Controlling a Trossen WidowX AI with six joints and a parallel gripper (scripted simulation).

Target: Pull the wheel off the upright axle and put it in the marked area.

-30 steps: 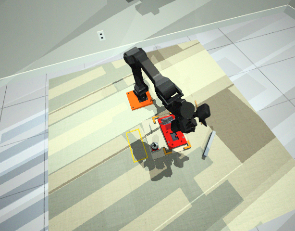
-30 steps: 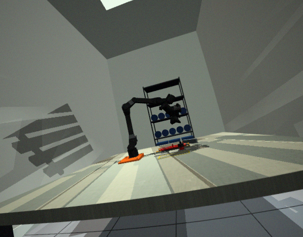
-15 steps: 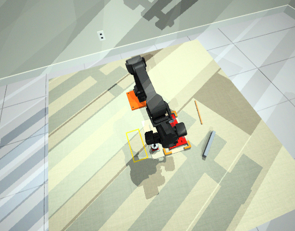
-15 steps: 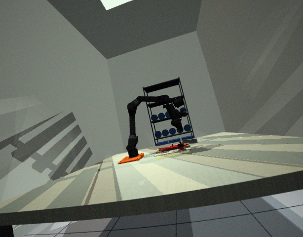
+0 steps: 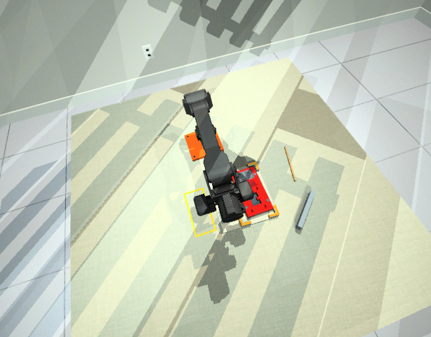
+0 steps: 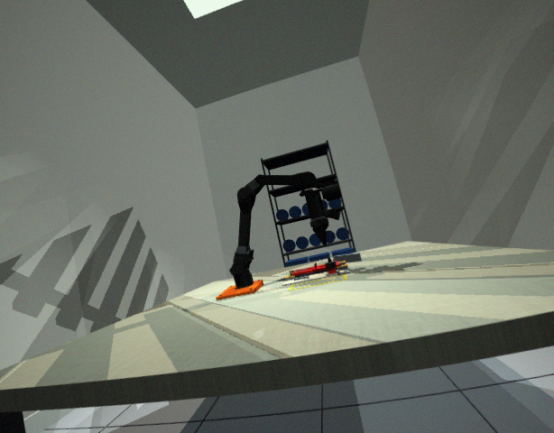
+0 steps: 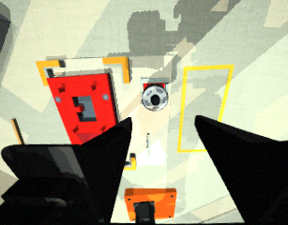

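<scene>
The wheel, silver-grey with a dark centre, sits over a small red base in the wrist view; the axle's shaft cannot be made out. In the top view the arm hides it. The marked area is a yellow outline on the table, beside the wheel. My gripper is open and empty, pointing down high above the table. In the wrist view its fingertips stand apart below the wheel in the picture, one overlapping the outline. The top view does not show its fingertips clearly.
A red plate with short pegs lies between orange corner brackets, on the wheel's other side from the outline. A grey bar and a thin orange stick lie farther out. The arm's orange base stands behind.
</scene>
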